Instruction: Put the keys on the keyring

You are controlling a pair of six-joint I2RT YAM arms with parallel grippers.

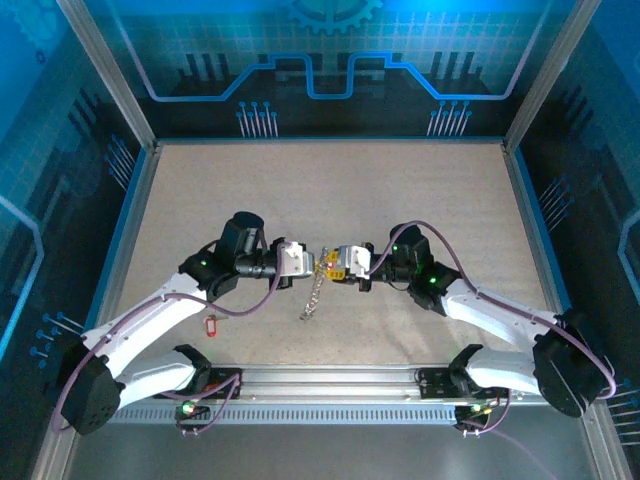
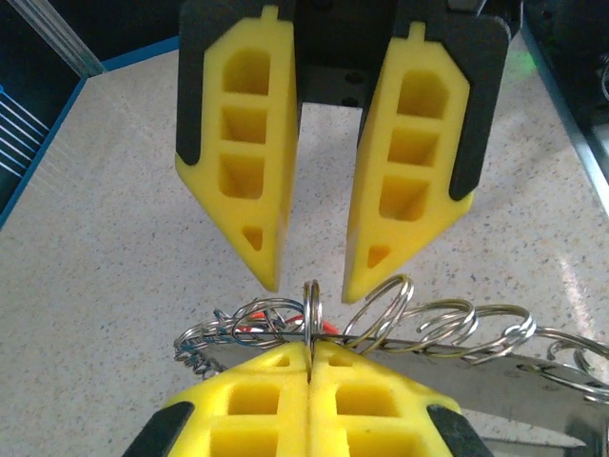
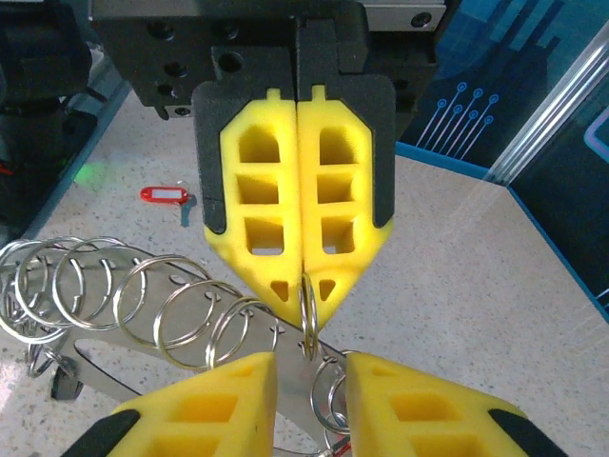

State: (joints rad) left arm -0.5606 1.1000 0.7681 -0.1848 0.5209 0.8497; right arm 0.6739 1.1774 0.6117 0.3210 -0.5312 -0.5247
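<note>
My left gripper [image 2: 312, 347] is shut on a thin silver split ring of the keyring [image 2: 312, 303], which stands upright out of its yellow fingertips. That ring belongs to a row of silver rings strung along a flat metal strip [image 3: 143, 347] [image 1: 316, 290]; the bundle hangs between the two grippers. My right gripper [image 3: 311, 367] faces the left one tip to tip and is open, its fingers either side of the held ring [image 3: 307, 314] without touching it. A key with a red tag [image 1: 210, 325] lies on the table by the left arm. Something red [image 2: 329, 327] peeks from behind the rings.
The speckled beige table [image 1: 330, 190] is fenced by blue-lit walls and metal posts. A rail [image 1: 330, 385] runs along the near edge between the arm bases. The red-tagged key [image 3: 164, 194] lies apart from the ring bundle, left of the left gripper.
</note>
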